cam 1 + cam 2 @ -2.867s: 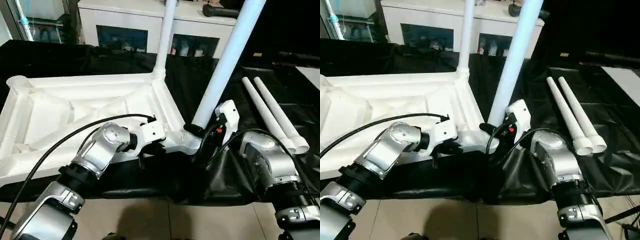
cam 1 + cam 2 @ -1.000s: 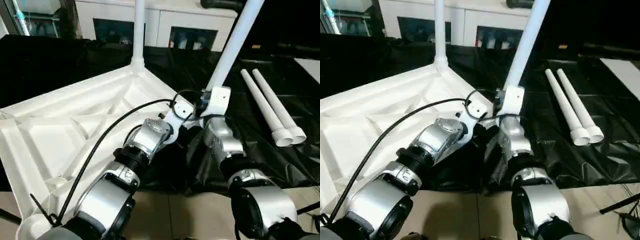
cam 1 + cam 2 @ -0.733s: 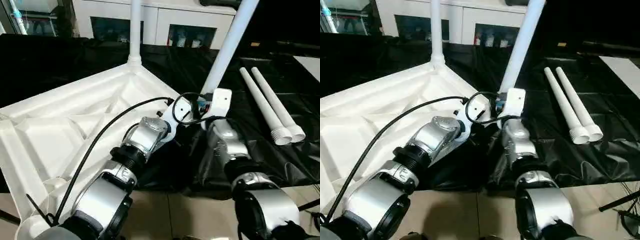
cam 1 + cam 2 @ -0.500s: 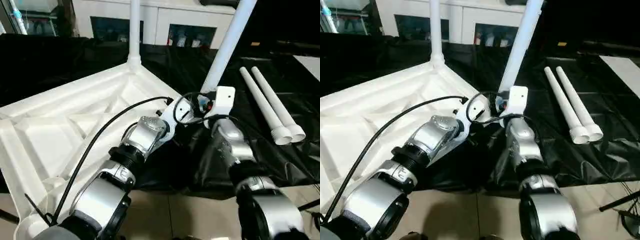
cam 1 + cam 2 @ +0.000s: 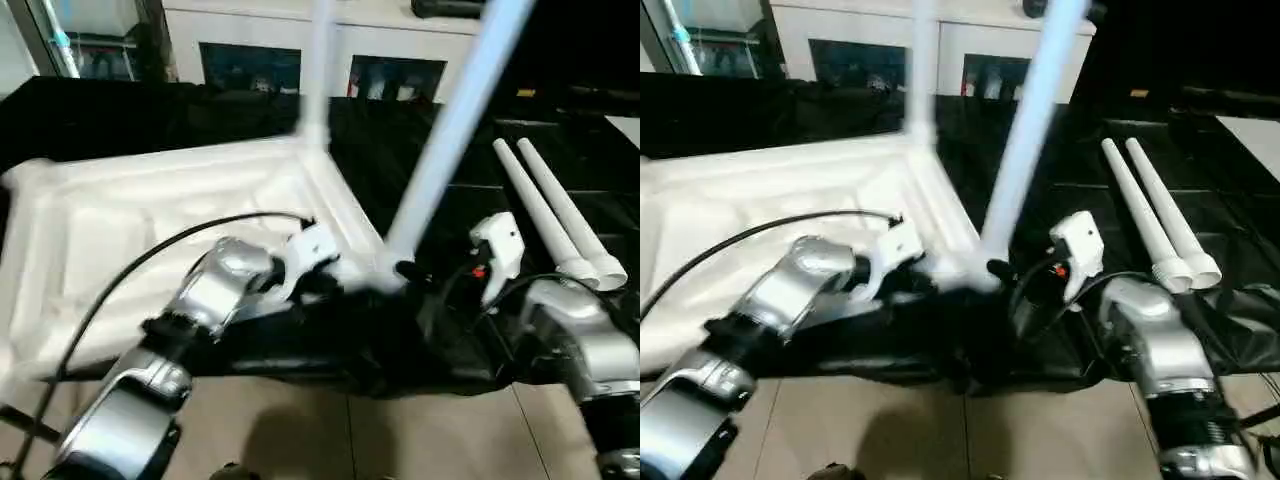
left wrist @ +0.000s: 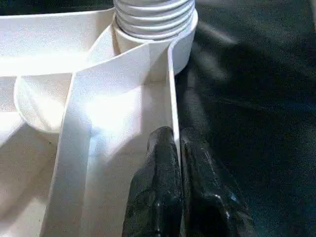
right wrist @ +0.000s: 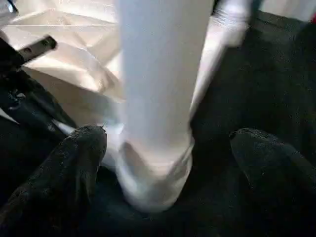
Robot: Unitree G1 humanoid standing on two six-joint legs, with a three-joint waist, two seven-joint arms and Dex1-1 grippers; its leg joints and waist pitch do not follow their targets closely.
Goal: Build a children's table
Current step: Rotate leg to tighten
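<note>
Left claw point(image 6: 178, 148) is clamping the rim of the upside-down white ribbed plastic tabletop point(image 5: 150, 230), prob steadying it on the black-covered bench point(image 5: 560, 150). Right claw point(image 7: 173, 163) is hanging released w/ fingers either side of the long white tube leg point(image 5: 450, 130) standing in the near corner socket.

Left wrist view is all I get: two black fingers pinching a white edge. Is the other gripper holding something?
Observer: No. The right gripper is open, with a finger on each side of the near-corner leg, not touching it.
Operator: Is that the only leg standing up?
Observer: No, a far-corner leg also stands in the tabletop.
Operator: How many are left to put in?
Observer: Two spare legs lie side by side on the black cloth, to the robot's right.
</note>
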